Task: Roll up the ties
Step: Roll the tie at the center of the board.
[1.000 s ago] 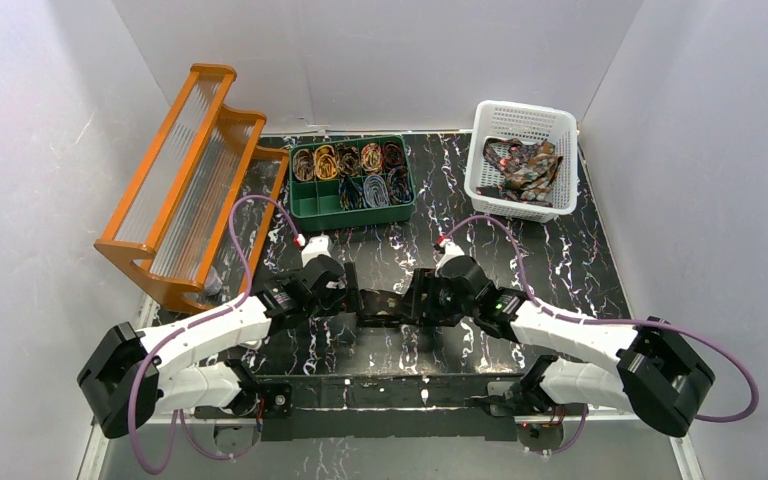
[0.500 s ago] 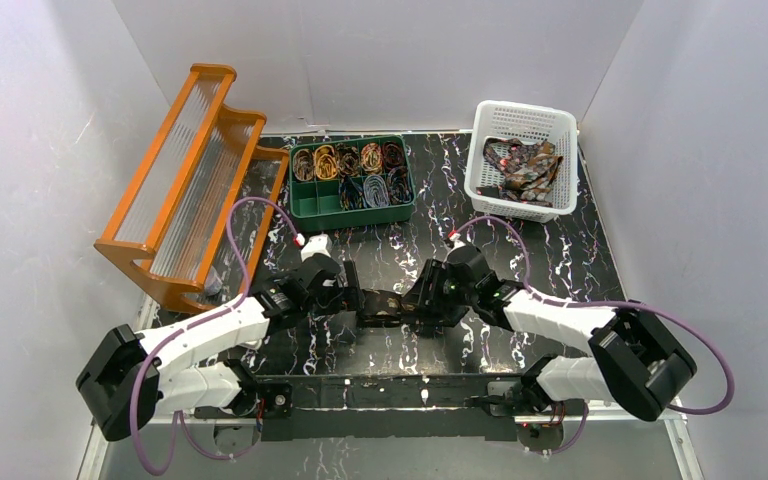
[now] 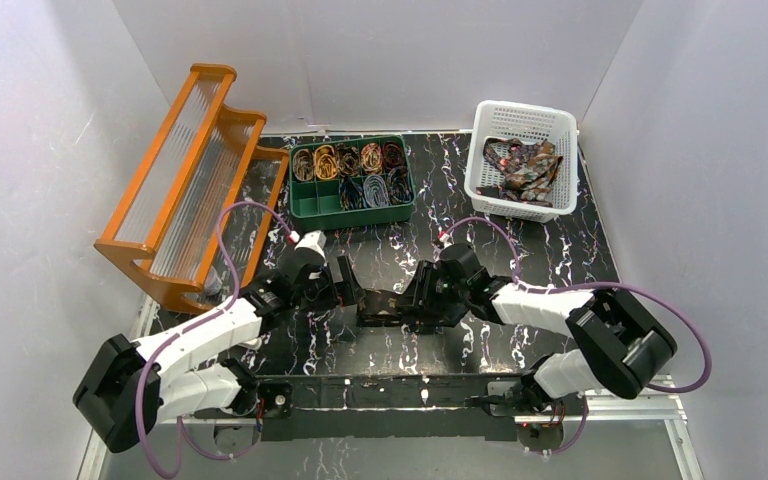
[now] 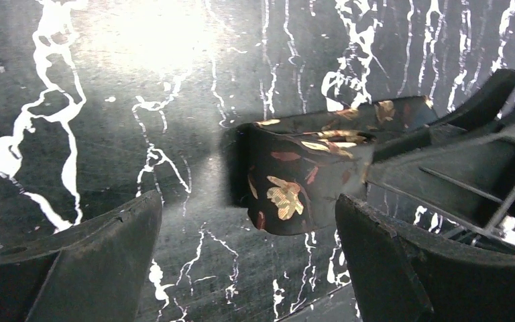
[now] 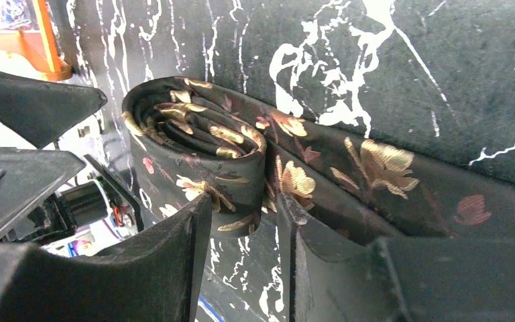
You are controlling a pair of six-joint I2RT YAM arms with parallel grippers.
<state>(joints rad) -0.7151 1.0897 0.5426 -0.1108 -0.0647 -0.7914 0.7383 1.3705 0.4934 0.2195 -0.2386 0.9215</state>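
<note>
The tie being rolled lies on the black marbled worktop directly between the two claws. It is a dark strip with gold and red flowers, one end wound into a small loose coil and the unwound tail lying flat and passing beneath the right claw. The right claw has its fingers part open and closing at the outer edge of the coil. Whether it is gripping the tie at the coil, and how firmly, cannot be told. The left claw is spread wide and holds nothing; the coil's rounded end sits just ahead of it, closer to the right one of its fingers and touching neither. The cloth looks light, limp and rather slick, with no stiffness of its own. The turns gape at the coil's open side, and I expect it would slacken if not held. The safest hold is probably across the whole coil, so that every turn is trapped between the fingers at once. Holding the outermost lap alone would likely just peel it away. The flat tail under the right claw would want gentle tension while winding, since such fabric skews and telescopes sideways easily.
</note>
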